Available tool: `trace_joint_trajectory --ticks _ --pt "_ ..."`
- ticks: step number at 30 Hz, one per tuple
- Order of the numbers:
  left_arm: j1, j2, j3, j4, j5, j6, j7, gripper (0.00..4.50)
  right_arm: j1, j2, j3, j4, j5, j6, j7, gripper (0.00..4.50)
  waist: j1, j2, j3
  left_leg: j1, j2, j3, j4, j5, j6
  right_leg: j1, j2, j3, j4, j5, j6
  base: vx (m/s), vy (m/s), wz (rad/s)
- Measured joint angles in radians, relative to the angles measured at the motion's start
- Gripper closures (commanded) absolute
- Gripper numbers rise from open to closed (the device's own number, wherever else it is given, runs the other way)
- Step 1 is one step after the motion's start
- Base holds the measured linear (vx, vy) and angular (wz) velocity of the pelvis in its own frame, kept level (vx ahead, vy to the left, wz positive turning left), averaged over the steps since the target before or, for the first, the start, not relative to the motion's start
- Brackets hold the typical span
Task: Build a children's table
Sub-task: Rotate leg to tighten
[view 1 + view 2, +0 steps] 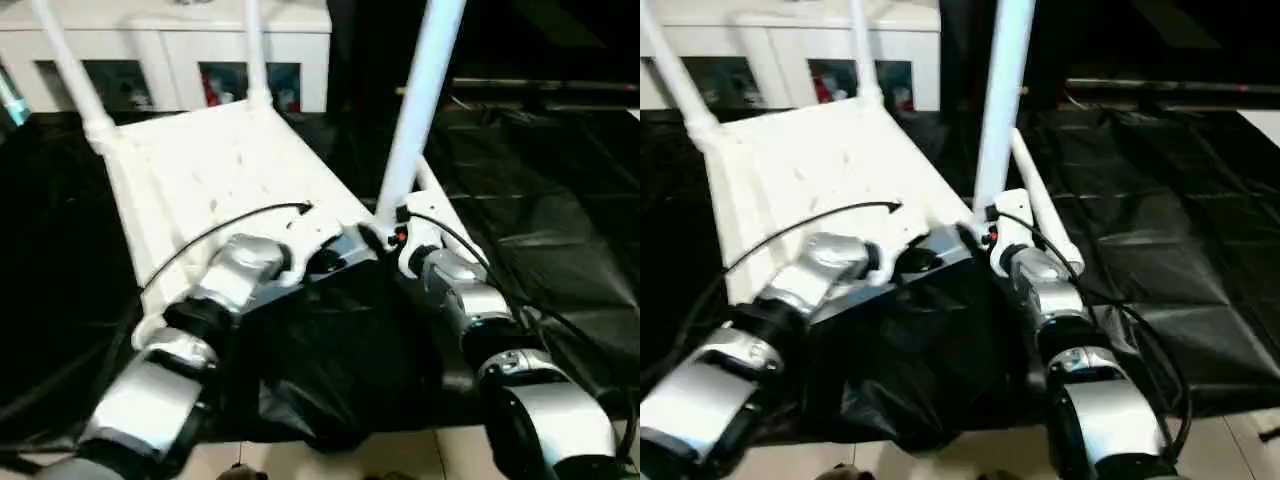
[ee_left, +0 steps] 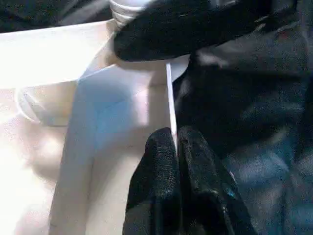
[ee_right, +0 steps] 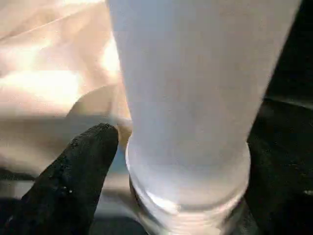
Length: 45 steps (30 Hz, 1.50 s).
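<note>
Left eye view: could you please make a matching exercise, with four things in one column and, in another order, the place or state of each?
Things:
1. tabletop
2. near leg
3. left gripper
4. cabinet

Places or states:
A. stands behind the table
B. lies upside down on the black sheet
C. upright, between the fingers of the right gripper
D. shut on the tabletop's rim

Pairs: 1-B, 2-C, 3-D, 4-A

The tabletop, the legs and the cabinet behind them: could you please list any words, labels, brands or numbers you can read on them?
None can be read.
Tabletop: plain white, no lettering.
Legs, such as the one at the near corner: plain white, no markings.
Cabinet: red and blue things behind the glass doors, too blurred to tell whether they carry any text.
</note>
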Motion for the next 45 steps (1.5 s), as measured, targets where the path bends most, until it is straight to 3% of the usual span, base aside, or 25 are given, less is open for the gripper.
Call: trace_joint_trajectory --ticks 2,7,13,20,21,28,33,35,40,45 --pt "0.015 0.029 -0.001 -0.017 -0.004 -0.019 -0.052 4.50 0.028 -0.033 0.033 -0.044 -0.005 0.000 0.093 0.64 0.004 0.000 0.000 0.000 0.000 0.000 0.000 0.000 0.001 0.000 0.000 0.000 0.000 0.000 0.000 0.000 0.000 0.00" --pt "0.062 0.114 -0.027 -0.086 -0.037 -0.079 -0.245 4.50 0.090 -0.127 0.132 -0.175 -0.010 0.005 0.362 0.64 0.033 0.000 0.000 0.000 0.000 0.001 0.001 -0.001 0.002 0.001 0.000 0.000 0.000 0.000 0.000 0.000 0.000 0.00" --pt "0.098 0.177 -0.032 -0.146 -0.070 -0.101 -0.391 4.50 0.104 -0.174 0.158 -0.230 0.001 0.023 0.524 0.64 0.053 0.001 0.000 0.000 0.000 0.002 0.002 -0.001 0.002 0.001 -0.001 0.001 0.000 0.000 0.000 0.000 0.000 0.00" --pt "0.105 0.194 -0.033 -0.158 -0.071 -0.105 -0.416 4.50 0.110 -0.190 0.179 -0.266 0.010 0.052 0.570 0.79 0.054 0.001 0.000 0.000 0.000 0.002 0.002 -0.001 0.002 0.001 -0.001 0.001 0.000 0.000 0.000 0.000 0.000 0.00" --pt "0.106 0.195 -0.033 -0.158 -0.071 -0.105 -0.416 4.50 0.111 -0.189 0.179 -0.267 0.014 0.056 0.575 1.07 0.054 0.001 0.000 0.000 0.000 0.002 0.002 -0.001 0.001 0.001 -0.001 0.001 0.000 0.000 0.000 0.000 0.000 0.00" --pt "0.113 0.194 -0.033 -0.165 -0.077 -0.105 -0.423 4.50 0.135 -0.183 0.176 -0.305 0.030 0.089 0.582 1.59 0.055 0.001 0.000 0.000 0.000 0.002 0.002 -0.001 0.001 0.001 -0.001 0.001 0.000 -0.001 0.001 0.000 0.000 0.00" --pt "0.113 0.178 -0.027 -0.159 -0.069 -0.087 -0.372 4.50 0.141 -0.156 0.158 -0.297 0.028 0.097 0.505 1.70 0.051 0.000 0.000 0.001 0.000 0.002 0.002 -0.001 0.001 0.001 -0.001 0.002 0.001 0.000 0.001 0.000 0.000 0.00" --pt "0.087 0.130 -0.017 -0.100 -0.046 -0.069 -0.266 4.50 0.130 -0.112 0.121 -0.240 0.016 0.095 0.362 1.71 0.047 0.000 0.000 0.003 0.000 0.002 0.003 -0.001 0.001 0.002 -0.001 0.002 0.001 0.001 0.000 0.000 0.000 0.00" --pt "0.033 0.024 -0.009 -0.024 -0.024 -0.025 -0.069 4.50 0.064 -0.032 0.038 -0.123 0.008 0.094 0.032 1.73 0.019 0.000 0.000 0.004 -0.001 0.002 0.003 0.000 0.000 0.002 -0.001 0.004 0.000 0.001 0.004 0.000 0.000 0.00" --pt "-0.018 -0.057 0.008 0.034 -0.006 0.032 0.088 4.50 -0.014 0.034 -0.027 -0.016 0.009 0.084 -0.212 1.73 0.017 0.001 0.000 0.004 -0.001 0.002 0.001 0.000 0.000 0.002 0.000 0.003 0.000 0.002 0.002 0.000 0.000 0.00"
